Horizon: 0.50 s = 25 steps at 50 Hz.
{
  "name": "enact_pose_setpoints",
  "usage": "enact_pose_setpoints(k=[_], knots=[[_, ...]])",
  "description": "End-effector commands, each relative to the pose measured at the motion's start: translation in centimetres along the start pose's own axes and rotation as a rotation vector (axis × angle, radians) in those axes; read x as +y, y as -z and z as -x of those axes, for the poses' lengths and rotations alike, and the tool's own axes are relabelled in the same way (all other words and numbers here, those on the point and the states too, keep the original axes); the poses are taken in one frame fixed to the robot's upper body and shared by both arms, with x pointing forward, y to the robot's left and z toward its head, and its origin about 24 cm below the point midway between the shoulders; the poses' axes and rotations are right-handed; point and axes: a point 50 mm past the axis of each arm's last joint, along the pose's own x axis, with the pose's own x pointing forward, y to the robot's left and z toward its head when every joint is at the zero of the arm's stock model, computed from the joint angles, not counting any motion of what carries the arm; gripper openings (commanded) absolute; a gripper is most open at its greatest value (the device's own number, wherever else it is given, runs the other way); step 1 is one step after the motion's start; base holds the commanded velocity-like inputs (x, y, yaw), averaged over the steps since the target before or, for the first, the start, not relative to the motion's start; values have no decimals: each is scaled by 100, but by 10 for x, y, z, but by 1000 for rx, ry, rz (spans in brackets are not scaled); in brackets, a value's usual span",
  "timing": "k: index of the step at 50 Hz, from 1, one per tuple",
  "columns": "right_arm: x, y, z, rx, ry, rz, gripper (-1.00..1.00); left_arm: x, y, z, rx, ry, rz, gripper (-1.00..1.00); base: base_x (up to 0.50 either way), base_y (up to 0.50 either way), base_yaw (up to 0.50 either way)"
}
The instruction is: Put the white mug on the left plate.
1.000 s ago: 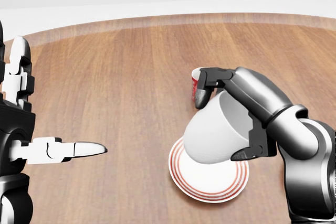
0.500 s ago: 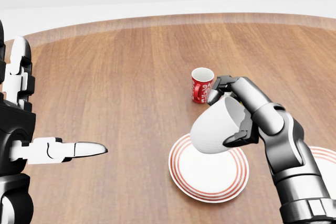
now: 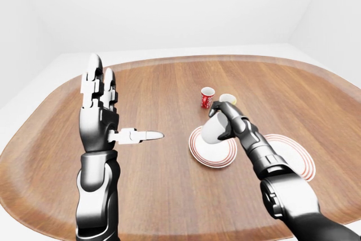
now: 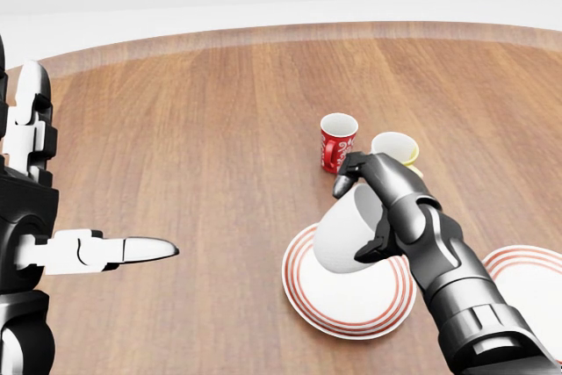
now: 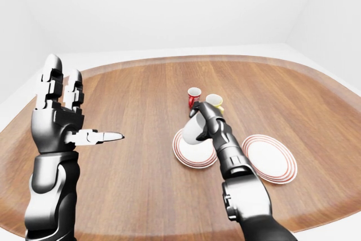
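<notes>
Gripping the white mug [image 4: 349, 230] tilted over the left plate [image 4: 309, 305], my right fingers [image 4: 347, 175] wrap its rigid, slick wall; left hand [image 4: 53, 248] idles open.

white markings on red mug [image 4: 336, 142], too small to read

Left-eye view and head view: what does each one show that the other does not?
Only the left-eye view shows the whole table with its rounded edge, the white walls, all of the right plate, and the raised left hand complete with its forearm. Only the head view shows the mugs closely: the white mug tilted over the left plate, gripped by the right hand. Both show the red mug and the yellow mug.
</notes>
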Motion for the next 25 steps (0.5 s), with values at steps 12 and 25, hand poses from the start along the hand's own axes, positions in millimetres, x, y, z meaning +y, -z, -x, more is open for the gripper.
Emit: enact_pose_setpoints(k=[12, 25], knots=[[2, -1, -3, 1, 101, 187, -100, 2, 0, -1, -3, -4, -2, 100, 0, 0, 0], [18, 1, -3, 22, 59, 223, -100, 2, 1, 0, 3, -4, -3, 100, 0, 0, 0]])
